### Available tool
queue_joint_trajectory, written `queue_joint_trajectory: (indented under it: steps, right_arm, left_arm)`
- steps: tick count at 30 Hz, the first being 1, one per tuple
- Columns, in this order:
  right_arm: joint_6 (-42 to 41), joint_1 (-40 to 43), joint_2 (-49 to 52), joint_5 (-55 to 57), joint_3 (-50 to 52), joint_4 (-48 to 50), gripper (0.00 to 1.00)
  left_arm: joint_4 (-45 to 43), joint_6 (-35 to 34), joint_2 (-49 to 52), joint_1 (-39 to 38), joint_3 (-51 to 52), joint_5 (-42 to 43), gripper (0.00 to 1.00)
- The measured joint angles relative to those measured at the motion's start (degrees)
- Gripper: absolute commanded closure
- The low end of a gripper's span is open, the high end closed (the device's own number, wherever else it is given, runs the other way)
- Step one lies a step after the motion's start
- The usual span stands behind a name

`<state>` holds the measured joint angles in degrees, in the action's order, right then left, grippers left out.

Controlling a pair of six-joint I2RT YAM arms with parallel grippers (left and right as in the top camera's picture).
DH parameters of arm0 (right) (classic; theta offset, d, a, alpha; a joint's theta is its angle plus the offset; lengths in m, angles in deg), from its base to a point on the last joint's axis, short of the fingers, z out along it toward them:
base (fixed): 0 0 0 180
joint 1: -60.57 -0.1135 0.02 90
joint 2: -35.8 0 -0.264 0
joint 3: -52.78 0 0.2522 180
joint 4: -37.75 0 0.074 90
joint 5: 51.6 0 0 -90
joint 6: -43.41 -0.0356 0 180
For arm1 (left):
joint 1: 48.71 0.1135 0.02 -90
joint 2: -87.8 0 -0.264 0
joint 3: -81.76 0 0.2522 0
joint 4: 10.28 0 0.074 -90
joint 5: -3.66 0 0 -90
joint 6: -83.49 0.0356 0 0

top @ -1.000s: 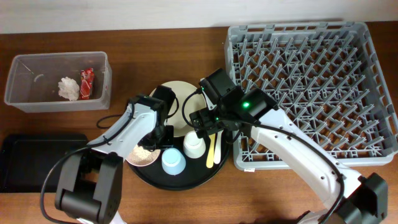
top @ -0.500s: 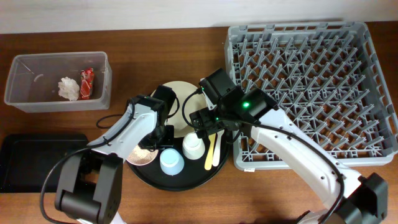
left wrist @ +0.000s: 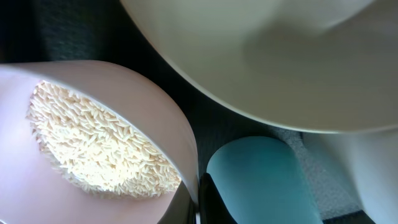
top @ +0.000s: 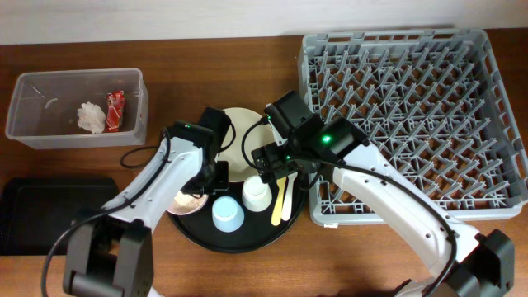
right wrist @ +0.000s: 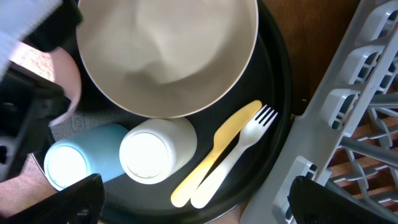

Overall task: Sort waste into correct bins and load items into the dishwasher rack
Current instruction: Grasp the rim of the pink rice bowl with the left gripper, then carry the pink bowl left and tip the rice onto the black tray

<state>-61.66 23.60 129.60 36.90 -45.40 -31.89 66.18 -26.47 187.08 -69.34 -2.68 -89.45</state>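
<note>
Beside the blue cup (left wrist: 261, 180), left claw (left wrist: 193, 208) clamps pink bowl (left wrist: 155, 106) at rim; right claw (right wrist: 200, 200) gapes empty.

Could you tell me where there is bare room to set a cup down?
The dishwasher rack holds nothing, the shallow black tray looks bare, and wood lies open between clear tub and rack. The round black tray is crowded, both arms over it.

This looks to me like a mock dish-sorting bench rather than a real kitchen. There's a bare wooden table (top: 206, 58), with a grey dishwasher rack (right wrist: 367, 93) just right of my right fingers (right wrist: 78, 200) and a clear tub (top: 41, 124) far to their left.
</note>
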Motion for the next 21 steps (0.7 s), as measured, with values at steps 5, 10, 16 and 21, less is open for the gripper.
queue_joint_trajectory:
  steps: [5,10,16,21]
  right_arm:
    - [0.00,-0.02,0.00,0.00,0.00,0.00,0.02]
    - [-0.02,-0.02,0.00,0.00,0.00,0.00,0.02]
    - [0.02,-0.02,0.00,0.00,0.00,0.02,0.02]
    - [-0.02,-0.02,0.00,0.00,0.00,-0.02,0.02]
  left_arm:
    - [5.27,0.00,-1.66,0.00,-5.31,-3.45,1.00]
    - [6.86,-0.02,-1.90,3.89,-12.11,-5.75,1.00]
    - [8.52,0.26,-9.14,19.28,-14.36,-6.36,1.00]
    - [7.98,5.64,-16.70,33.83,-14.43,-3.78,1.00]
